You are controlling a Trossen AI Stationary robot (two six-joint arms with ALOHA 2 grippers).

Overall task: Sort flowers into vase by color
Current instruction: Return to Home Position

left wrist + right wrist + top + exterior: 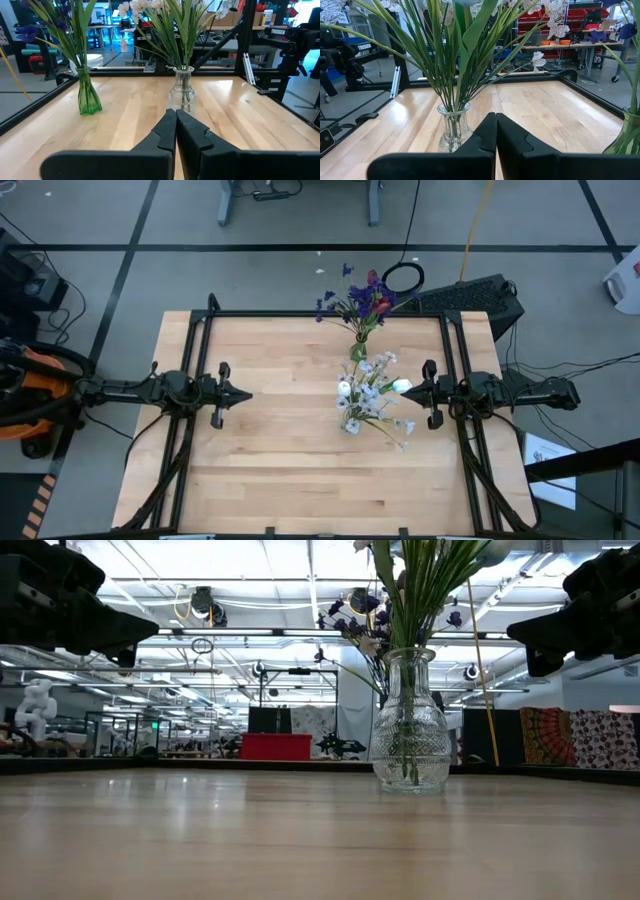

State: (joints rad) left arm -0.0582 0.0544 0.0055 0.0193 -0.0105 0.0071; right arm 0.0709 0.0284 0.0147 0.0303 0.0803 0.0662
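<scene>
Read as a clock face from overhead, the wooden table point(280, 470) has the left gripper point(243, 393) at 9 o'clock and the right gripper point(404, 390) at 3 o'clock, tips pointed at each other across the boards. Each arm's own camera shows its dark fingers pressed together with nothing between them: the left gripper point(175, 111) faces both vases, and the right gripper point(496, 115) looks past its tips at the nearer one. The white flowers point(372, 395) stand in the clear glass vase point(410, 730), which sits upright on the table toward 3 o'clock from its centre, near the right gripper but apart from it; their green stems fan up out of its neck point(452, 127). Toward 12 o'clock, close to the far edge, the green vase point(357, 352) holds the purple-blue sprays point(355, 292) and the dark red bud point(382, 305). From the left wrist the green vase point(89, 95) and the clear glass vase point(182, 92) stand well apart, both upright.
</scene>
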